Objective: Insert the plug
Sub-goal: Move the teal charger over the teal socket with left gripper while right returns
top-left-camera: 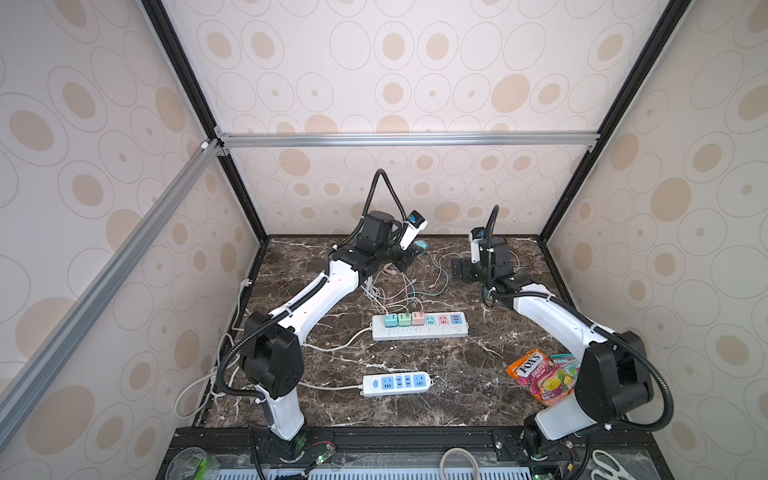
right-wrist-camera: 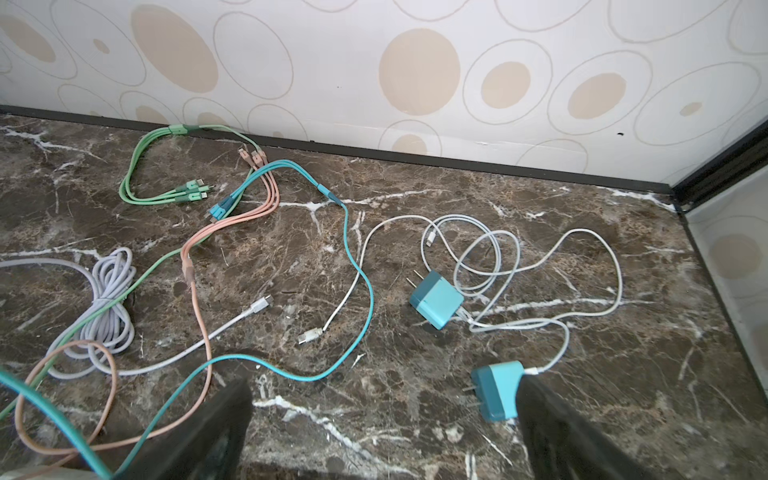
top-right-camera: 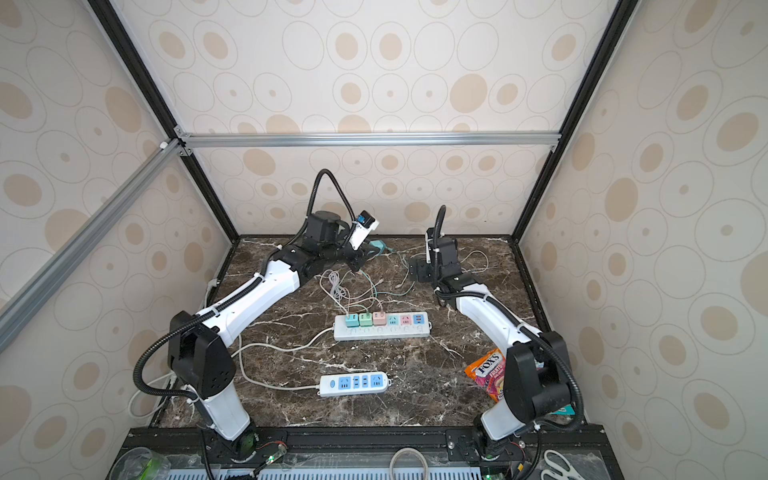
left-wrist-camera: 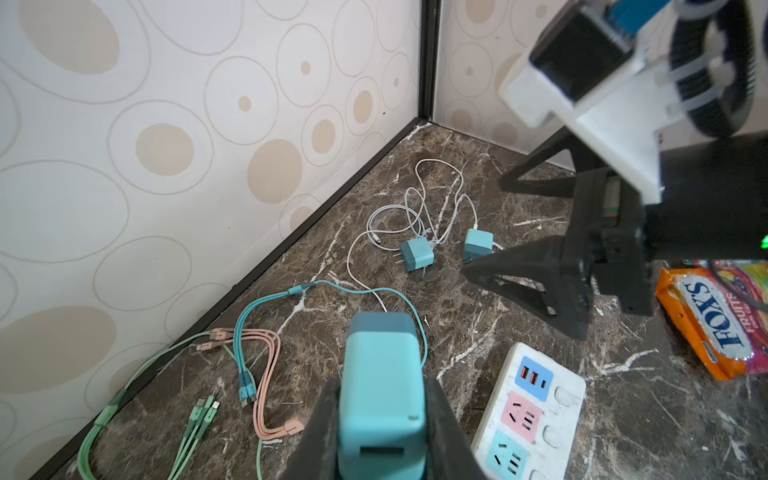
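My left gripper [left-wrist-camera: 382, 386] is shut on a teal plug [left-wrist-camera: 380, 399], which is held above the back of the table; the plug also shows in both top views [top-left-camera: 420, 245] [top-right-camera: 378, 246]. The white power strip [top-left-camera: 419, 326] [top-right-camera: 382, 326] [left-wrist-camera: 532, 415] in the middle of the table carries three plugs, and its teal, pink and blue sockets are free. My right gripper [right-wrist-camera: 382, 388] [top-left-camera: 461, 266] is open and low over the table. A loose teal plug [right-wrist-camera: 496, 390] lies right beside one of its fingers. Another loose teal plug [right-wrist-camera: 436, 299] lies farther back.
Loose green, pink, teal and white cables [right-wrist-camera: 266, 195] sprawl along the back wall. A second white strip [top-left-camera: 397, 383] lies nearer the front. A candy bag [top-left-camera: 540, 376] sits at the front right beside the right arm's base.
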{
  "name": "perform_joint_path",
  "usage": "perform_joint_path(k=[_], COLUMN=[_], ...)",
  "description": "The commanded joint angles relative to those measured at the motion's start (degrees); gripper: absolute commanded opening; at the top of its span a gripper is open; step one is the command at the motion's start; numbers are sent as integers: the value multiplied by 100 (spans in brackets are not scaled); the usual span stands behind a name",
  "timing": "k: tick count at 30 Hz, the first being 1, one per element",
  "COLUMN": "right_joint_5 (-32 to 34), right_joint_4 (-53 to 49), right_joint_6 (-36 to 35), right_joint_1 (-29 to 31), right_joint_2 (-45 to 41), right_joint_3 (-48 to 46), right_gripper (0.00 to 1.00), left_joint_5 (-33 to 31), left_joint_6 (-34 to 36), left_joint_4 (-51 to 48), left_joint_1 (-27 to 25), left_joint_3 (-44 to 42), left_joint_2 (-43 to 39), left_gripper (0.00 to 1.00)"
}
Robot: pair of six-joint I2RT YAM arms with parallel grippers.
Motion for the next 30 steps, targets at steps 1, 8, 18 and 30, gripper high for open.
perform_joint_path(k=[1,8,18,30], right_joint_5=[362,945,1191,1729], right_joint_4=[198,578,520,451], right_joint_6=[26,437,674,651], right_joint_1=[-15,-185,-217,-217], right_joint_2=[-529,-1598,-2754,-3057], right_joint_3=[-429,-1518,-2517,-2783], right_gripper=[99,100,100,100], left_joint_5=[25,-347,-414,-1121], left_joint_6=[574,1192,1916,2524], left_joint_4=[-593,-1539,-2949,-4268], left_joint_1=[-112,-436,-878,-1518], left_joint_3=[404,1141,2055,2655], left_joint_2=[198,756,1516,2242], left_gripper=[0,0,0,0])
